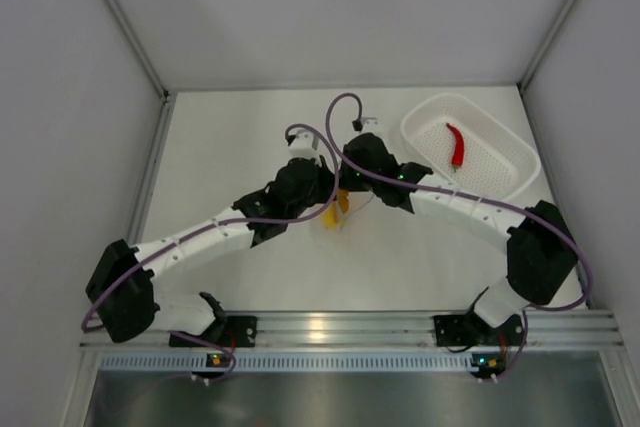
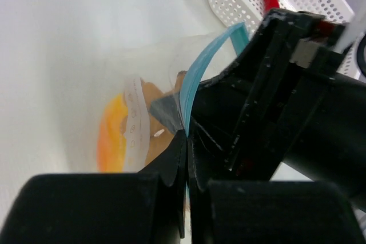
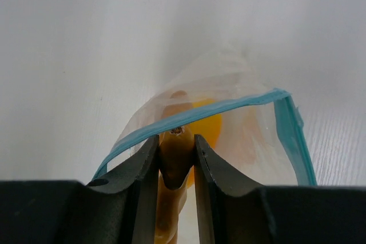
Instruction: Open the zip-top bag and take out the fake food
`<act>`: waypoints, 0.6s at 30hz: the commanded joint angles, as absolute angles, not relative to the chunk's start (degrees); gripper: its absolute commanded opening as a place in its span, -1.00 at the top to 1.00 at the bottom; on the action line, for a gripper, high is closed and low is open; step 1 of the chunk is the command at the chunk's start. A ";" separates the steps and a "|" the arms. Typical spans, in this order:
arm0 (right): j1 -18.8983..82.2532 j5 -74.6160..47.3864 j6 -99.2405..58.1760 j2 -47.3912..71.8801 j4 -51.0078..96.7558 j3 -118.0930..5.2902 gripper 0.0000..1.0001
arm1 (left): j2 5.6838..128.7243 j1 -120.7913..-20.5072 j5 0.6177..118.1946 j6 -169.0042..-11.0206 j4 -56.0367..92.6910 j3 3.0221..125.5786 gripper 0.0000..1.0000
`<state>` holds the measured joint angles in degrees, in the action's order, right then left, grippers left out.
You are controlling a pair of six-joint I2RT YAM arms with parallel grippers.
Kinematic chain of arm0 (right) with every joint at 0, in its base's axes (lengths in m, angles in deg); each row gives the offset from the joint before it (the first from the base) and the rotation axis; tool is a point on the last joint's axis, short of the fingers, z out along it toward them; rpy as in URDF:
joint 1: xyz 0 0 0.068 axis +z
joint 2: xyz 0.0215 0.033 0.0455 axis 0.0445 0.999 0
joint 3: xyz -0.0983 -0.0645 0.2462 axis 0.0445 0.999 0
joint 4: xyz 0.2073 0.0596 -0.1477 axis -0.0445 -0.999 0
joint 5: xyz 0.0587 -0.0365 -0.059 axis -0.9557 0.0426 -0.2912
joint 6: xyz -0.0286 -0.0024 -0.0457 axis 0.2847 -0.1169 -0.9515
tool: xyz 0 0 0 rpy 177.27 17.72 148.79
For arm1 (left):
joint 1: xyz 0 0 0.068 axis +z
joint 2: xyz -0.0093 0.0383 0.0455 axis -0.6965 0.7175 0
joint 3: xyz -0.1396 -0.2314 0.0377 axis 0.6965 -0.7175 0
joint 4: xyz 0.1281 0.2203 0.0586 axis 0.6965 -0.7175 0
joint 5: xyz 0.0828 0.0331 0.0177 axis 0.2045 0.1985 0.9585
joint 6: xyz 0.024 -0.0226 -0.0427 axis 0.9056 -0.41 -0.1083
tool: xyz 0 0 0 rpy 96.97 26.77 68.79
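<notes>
A white perforated plastic basket (image 1: 495, 142) sits on the white bench (image 1: 250, 127) at the far corner on the right arm's side. A slim red plastic chili pepper (image 1: 457, 144) lies inside it.

The small clear crinkly zip-top bag (image 3: 229, 78) is out on the open bench. It lies apart from the basket, toward the left arm's side and a little nearer the arm bases. Both arms reach in and meet over it. In the left wrist view the basket's corner wall shows just beyond the bag, with the chili above it.

The left hand (image 2: 187, 138) is pressed fully together. It pinches the bag at its light blue zip strip (image 3: 240, 102), which curves up out of the fingers toward the basket.

The right hand (image 3: 176, 148) is only partly closed. Its two fingers grip an orange-brown lumpy plastic chunk (image 3: 174, 161) that stands between them at the bag's mouth. The zip strip arches open past the fingertips, so the mouth gapes toward that hand. I cannot tell whether the fingers hold the chunk bare or through the film.

A yellow-orange plastic wedge (image 3: 207, 125) lies inside the bag, past the chunk and behind the strip. In the left wrist view it shows through the film on the bag's far side from the basket.

The body of the right hand sits close against the left fingers, between them and the basket.
</notes>
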<state>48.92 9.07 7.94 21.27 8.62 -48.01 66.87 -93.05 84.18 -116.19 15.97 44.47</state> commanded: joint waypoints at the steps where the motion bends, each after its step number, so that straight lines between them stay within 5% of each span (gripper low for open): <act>1: 48.69 8.01 7.37 15.98 9.14 -48.98 1.00 | 67.82 -93.72 87.43 -115.61 12.01 47.94 1.00; 18: 44.48 3.26 4.65 2.11 6.68 -42.12 1.00 | 70.37 -93.72 97.90 -120.26 8.49 48.38 1.00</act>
